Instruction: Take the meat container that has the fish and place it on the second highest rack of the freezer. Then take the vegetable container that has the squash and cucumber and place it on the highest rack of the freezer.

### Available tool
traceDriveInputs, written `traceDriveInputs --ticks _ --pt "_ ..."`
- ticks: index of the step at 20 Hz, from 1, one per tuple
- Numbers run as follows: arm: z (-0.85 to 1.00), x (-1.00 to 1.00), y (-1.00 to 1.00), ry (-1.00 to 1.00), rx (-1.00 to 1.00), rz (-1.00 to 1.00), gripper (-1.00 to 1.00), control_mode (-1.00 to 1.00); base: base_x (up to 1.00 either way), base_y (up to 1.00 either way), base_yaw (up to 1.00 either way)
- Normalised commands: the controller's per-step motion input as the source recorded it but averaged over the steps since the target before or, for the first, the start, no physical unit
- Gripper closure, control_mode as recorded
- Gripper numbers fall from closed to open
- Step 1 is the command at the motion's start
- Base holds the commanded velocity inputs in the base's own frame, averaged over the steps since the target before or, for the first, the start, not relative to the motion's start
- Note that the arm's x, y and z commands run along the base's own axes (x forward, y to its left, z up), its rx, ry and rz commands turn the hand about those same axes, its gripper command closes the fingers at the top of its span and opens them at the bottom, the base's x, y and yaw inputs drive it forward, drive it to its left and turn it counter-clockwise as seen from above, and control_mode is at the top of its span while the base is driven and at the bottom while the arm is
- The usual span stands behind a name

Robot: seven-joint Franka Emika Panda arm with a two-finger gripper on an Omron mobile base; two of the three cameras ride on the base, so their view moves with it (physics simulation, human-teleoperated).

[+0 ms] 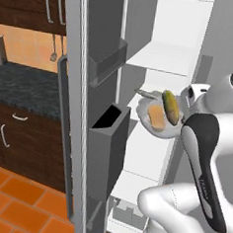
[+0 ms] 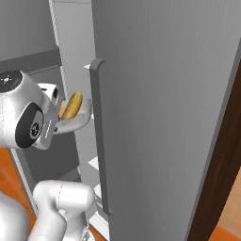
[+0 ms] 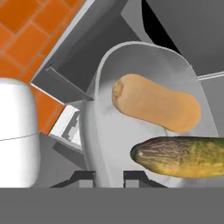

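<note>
Item, pincer [image 3: 109, 177]: I see its two dark tips clenched on the near rim of the bowl [image 3: 100, 131], one on each side of the wall. In the left base view the pincer [image 1: 184, 110] sits at the bowl's [image 1: 148, 123] right edge, in front of the open freezer [image 1: 165, 58].

Item, bowl: pale grey, carried in the air by its rim, tilted in both base views, clear of every shelf I can see. In the right base view the bowl [image 2: 77, 120] shows just beyond the hand, beside the edge of the freezer door [image 2: 155, 117].

Item, squash [image 3: 155, 103]: stubby orange-tan chunk, lying in the bowl beyond the tips. Also seen as squash [image 1: 157, 116] in the left base view.

Item, cucumber [image 3: 181, 155]: dark green-yellow stick, in the bowl, closer to the pincer than the squash and alongside it. Left base view shows the cucumber [image 1: 171, 107] against the squash; right base view shows the cucumber [image 2: 72, 106] sticking up above the rim.

Item, fish [image 1: 149, 94]: slim grey shape just past the bowl, inside the freezer; what it rests in I cannot tell.

Item, shelves [image 1: 160, 60]: white flat panels beyond and above the bowl.

Item, left door bins [image 1: 106, 147]: grey, boxy, left of the pincer.

Item, table [image 1: 26, 89]: dark, speckled, far left, over wood cupboards [image 1: 17, 140].
</note>
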Motion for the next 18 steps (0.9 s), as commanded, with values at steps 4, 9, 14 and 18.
traceDriveInputs --ticks 4,9,14,18 --pt "0.95 0.00 0.03 -0.20 0.00 -0.11 1.00 -1.00 0.00 0.00 0.00" --pt "0.69 0.13 0.22 -0.26 0.00 -0.09 1.00 -1.00 0.00 0.00 0.00" --pt "0.32 0.37 0.03 -0.29 0.01 -0.05 1.00 -1.00 0.00 0.00 0.00" --pt "0.06 0.60 0.02 -0.14 0.00 -0.04 1.00 -1.00 0.00 0.00 0.00"
